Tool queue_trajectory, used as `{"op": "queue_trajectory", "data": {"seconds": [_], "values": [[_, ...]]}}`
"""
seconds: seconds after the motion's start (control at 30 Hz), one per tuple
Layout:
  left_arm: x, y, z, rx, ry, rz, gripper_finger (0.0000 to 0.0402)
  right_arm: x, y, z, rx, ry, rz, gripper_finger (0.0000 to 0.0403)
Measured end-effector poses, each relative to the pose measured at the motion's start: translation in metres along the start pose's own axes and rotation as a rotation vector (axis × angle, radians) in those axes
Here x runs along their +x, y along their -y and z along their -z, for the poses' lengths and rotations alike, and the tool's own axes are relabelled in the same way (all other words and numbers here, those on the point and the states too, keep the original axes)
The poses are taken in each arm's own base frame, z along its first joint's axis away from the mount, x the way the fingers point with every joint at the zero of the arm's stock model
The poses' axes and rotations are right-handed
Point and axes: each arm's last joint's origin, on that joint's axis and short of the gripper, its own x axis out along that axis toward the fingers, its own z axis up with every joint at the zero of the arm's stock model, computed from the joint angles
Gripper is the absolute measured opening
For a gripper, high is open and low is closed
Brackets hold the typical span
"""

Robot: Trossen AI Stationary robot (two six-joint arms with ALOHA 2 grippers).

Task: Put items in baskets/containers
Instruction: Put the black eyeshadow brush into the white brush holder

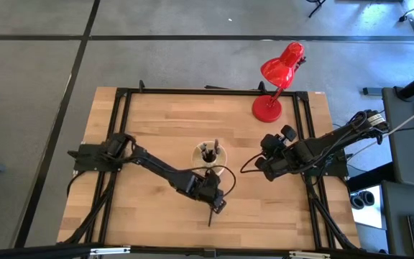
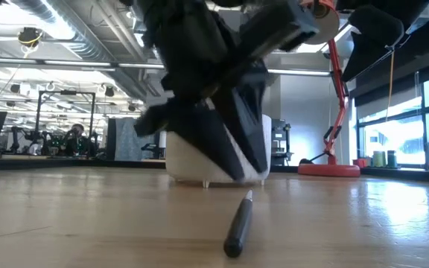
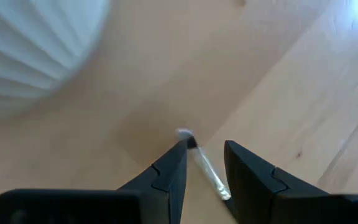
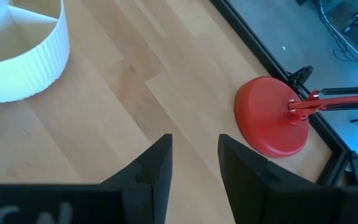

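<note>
One dark-handled brush (image 1: 213, 214) lies flat on the wooden table near its near edge; the low view shows it full length (image 2: 238, 223). My left gripper (image 1: 218, 205) is open and hangs low over the brush. In the left wrist view its fingers stand on either side of the brush's pale-ended shaft (image 3: 207, 169); I see no hold. The cream ribbed cup (image 1: 210, 152) stands at mid-table with several brushes upright in it. My right gripper (image 1: 260, 165) is open, waiting to the right of the cup.
The red desk lamp stands on its round base (image 1: 267, 108) at the table's far right, also seen in the right wrist view (image 4: 272, 124). The cup shows in both wrist views (image 3: 36, 50) (image 4: 17, 56). Black frame rails run along the table's edges.
</note>
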Motion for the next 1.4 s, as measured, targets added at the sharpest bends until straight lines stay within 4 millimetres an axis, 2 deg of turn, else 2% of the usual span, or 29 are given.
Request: {"op": "queue_trajectory", "data": {"seconds": [0.17,0.4,0.5,0.7,0.87,0.97,1.03,1.1,1.17,1.33,1.4], "values": [[0.014,-0.001,0.011,0.005,-0.014,-0.019,0.0103,-0.002,0.003,-0.001,0.014,0.007,-0.008,0.0129],[0.015,-0.004,0.015,0.028,-0.018,-0.063,0.0098,-0.006,0.010,-0.002,0.062,0.048,-0.005,0.0129],[0.013,-0.012,0.017,0.080,-0.060,-0.152,0.0080,-0.007,0.010,-0.003,0.066,0.050,-0.005,0.0129],[0.010,-0.029,0.024,0.144,-0.138,-0.295,0.0014,-0.007,0.010,-0.003,0.066,0.049,-0.005,0.0129],[0.006,-0.029,0.024,0.208,-0.163,-0.289,0.0012,-0.007,0.010,-0.003,0.069,0.049,-0.006,0.0129],[-0.010,-0.025,0.021,0.252,-0.119,-0.310,0.0012,-0.007,0.010,-0.003,0.069,0.049,-0.005,0.0129],[-0.030,-0.018,0.016,0.275,-0.007,-0.310,0.0012,-0.007,0.010,-0.003,0.069,0.052,-0.003,0.0129],[-0.064,-0.006,0.004,0.288,0.183,-0.260,0.0012,-0.007,0.010,-0.003,0.070,0.059,0.002,0.0129],[-0.092,-0.002,-0.006,0.320,0.395,-0.284,0.0012,-0.007,0.010,-0.003,0.070,0.062,0.004,0.0129],[-0.131,0.001,-0.018,0.385,0.849,-0.451,0.0012,-0.007,0.010,-0.003,0.077,0.066,-0.001,0.0129],[-0.138,0.002,-0.026,0.357,0.967,-0.508,0.0012,-0.007,0.010,-0.003,0.077,0.066,-0.001,0.0129]]}}
